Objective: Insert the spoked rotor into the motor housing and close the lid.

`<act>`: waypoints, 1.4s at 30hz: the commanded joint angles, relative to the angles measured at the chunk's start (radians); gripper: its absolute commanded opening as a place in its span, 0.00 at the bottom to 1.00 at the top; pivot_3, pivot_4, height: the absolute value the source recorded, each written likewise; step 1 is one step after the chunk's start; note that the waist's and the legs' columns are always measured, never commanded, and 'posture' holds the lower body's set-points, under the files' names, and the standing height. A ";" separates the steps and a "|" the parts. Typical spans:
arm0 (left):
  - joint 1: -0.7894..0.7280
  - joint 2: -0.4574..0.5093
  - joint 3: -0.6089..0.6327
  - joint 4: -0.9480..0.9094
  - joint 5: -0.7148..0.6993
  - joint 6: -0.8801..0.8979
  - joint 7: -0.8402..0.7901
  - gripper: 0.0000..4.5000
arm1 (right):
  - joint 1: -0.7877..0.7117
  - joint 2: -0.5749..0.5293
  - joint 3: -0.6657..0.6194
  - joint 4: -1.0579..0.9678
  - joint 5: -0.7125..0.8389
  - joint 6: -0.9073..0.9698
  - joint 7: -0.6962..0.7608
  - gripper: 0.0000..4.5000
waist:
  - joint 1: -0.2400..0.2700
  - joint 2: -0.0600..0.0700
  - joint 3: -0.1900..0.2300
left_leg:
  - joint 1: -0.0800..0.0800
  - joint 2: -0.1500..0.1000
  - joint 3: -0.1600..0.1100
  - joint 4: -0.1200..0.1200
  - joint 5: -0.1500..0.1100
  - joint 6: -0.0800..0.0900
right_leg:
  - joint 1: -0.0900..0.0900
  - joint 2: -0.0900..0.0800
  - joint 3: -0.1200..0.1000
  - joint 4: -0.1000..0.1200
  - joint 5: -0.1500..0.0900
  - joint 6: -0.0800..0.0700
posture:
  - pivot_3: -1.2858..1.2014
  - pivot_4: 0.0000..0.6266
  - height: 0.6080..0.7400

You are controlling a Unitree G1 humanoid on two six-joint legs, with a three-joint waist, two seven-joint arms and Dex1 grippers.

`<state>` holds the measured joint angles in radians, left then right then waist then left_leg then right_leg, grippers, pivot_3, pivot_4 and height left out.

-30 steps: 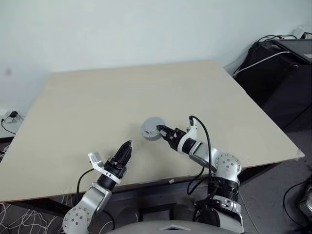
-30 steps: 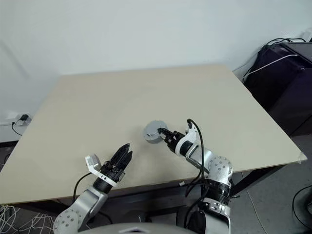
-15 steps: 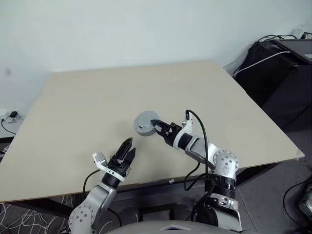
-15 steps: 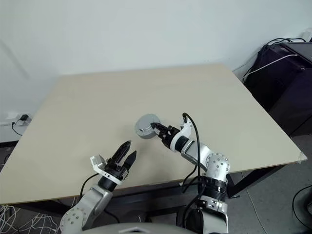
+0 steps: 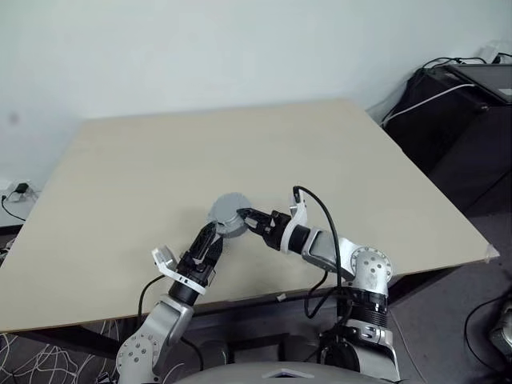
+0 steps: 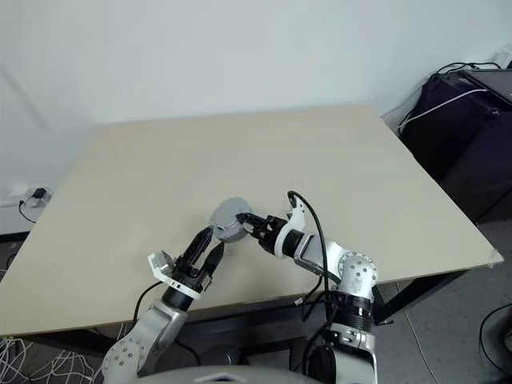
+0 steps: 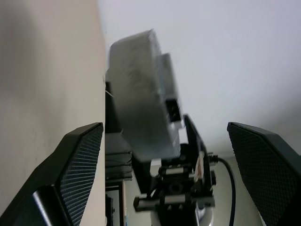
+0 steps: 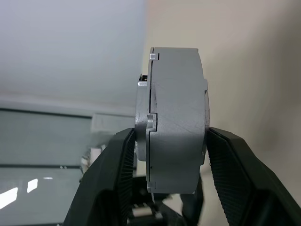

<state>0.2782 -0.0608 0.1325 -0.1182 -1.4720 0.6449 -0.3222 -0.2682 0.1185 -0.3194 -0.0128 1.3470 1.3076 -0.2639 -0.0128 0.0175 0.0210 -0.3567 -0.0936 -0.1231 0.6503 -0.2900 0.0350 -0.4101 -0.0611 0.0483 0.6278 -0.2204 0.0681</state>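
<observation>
In the left eye view, the right claw [image 5: 242, 219] is clamped on a grey round puck, the motor housing [image 5: 227, 214], and holds it clear above the near middle of the pale table [image 5: 144, 160]. The left claw [image 5: 210, 240] sits just below and to the left of the housing, with its two black fingers spread apart and nothing between them. In the right eye view, the same arrangement appears: the housing [image 6: 227, 218] is held over the table, between the tips of the two claws, and a dark case with cables [image 6: 464, 120] stands beyond the table's right edge. In the left wrist view, the housing [image 7: 141, 101] appears edge-on ahead of the widely parted fingers [image 7: 77, 155], gripped from behind by the right claw. In the right wrist view, the two ribbed black fingers [image 8: 120, 169] press on opposite flat faces of the housing [image 8: 176, 122], which stands upright on edge.
</observation>
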 commanded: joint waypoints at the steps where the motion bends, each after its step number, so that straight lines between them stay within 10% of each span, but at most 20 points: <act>1: -0.022 -0.073 -0.006 -0.032 -0.017 -0.014 -0.013 1.00 | 0.091 0.115 0.081 -0.020 0.087 0.002 -0.006 0.47 | 0.000 0.000 0.000 | 0.000 0.000 0.000 0.000 0.000 0.000 | 0.000 0.000 0.000 0.000 0.000 0.000 | 0.52 0.00 1.00; 42: -0.023 -0.055 -0.035 -0.021 -0.066 0.001 0.037 1.00 | 0.142 -0.038 0.276 -0.082 0.288 -0.219 0.057 0.47 | 0.001 -0.001 0.000 | -0.001 0.000 0.001 0.008 -0.001 0.003 | 0.001 0.001 0.001 0.000 0.003 0.004 | 0.52 0.00 1.00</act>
<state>0.2712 -0.0601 0.0918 -0.1081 -1.5262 0.6487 -0.2666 -0.1043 0.0689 -0.0454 -0.0362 1.5819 1.1091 -0.2415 -0.0114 0.0168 0.0210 -0.3572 -0.0934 -0.1219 0.6580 -0.2913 0.0382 -0.4090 -0.0600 0.0490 0.6278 -0.2178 0.0719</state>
